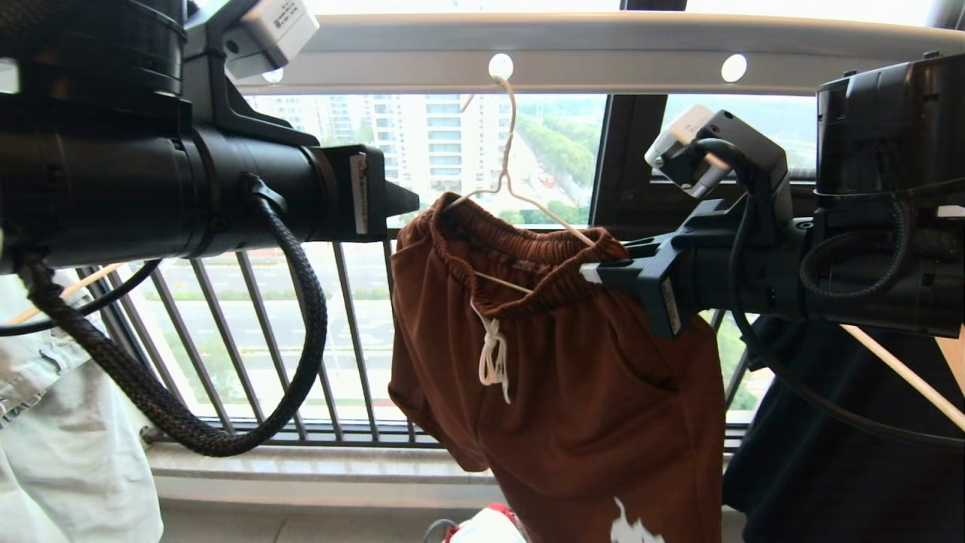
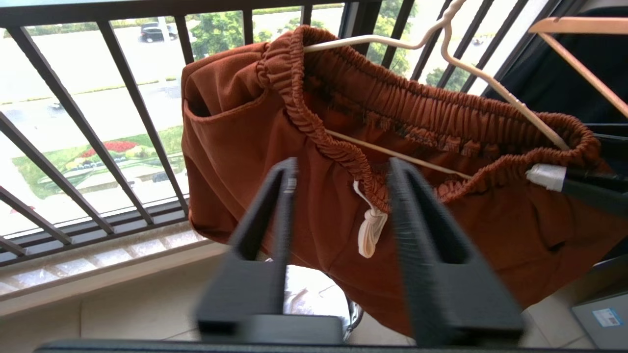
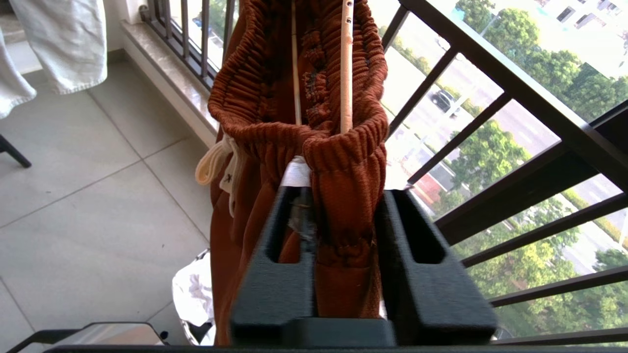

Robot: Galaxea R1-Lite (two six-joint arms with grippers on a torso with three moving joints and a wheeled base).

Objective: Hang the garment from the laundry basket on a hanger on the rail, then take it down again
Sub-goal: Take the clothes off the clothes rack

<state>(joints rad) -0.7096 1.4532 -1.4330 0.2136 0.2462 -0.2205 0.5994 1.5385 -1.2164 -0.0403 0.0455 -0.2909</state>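
Rust-brown fabric filled the middle of your head view: the garment (image 1: 573,392) hung by its gathered waistband on the thin cream hanger (image 1: 507,162), whose long hook sat in one of the round holes of the rail (image 1: 603,53) at twelve o'clock. The white drawstring (image 1: 494,362) dangled at the front of the waistband, near the centre of the frame.

Your right gripper (image 1: 614,273) reached in from three o'clock and met the waistband at its right end. In the right wrist view the right gripper (image 3: 343,215) had its jaws parted, with a fold of waistband lying in the gap between them; the fabric touched one finger and stood clear of the other, so you had it loosened rather than clamped.

Your left gripper (image 1: 403,202) sat at about ten o'clock, just beside the left end of the waistband and not touching it. The left wrist view showed the left gripper (image 2: 338,171) with its fingers spread and nothing between them, the shorts hanging just past the tips.

Down at six o'clock you could see only a sliver of the laundry basket (image 1: 482,528), its white liner showing beneath the hem. The black balcony railing (image 1: 249,339) stood behind the shorts, pale cloth (image 1: 68,422) hung at eight o'clock, and a dark garment (image 1: 829,452) at four o'clock.
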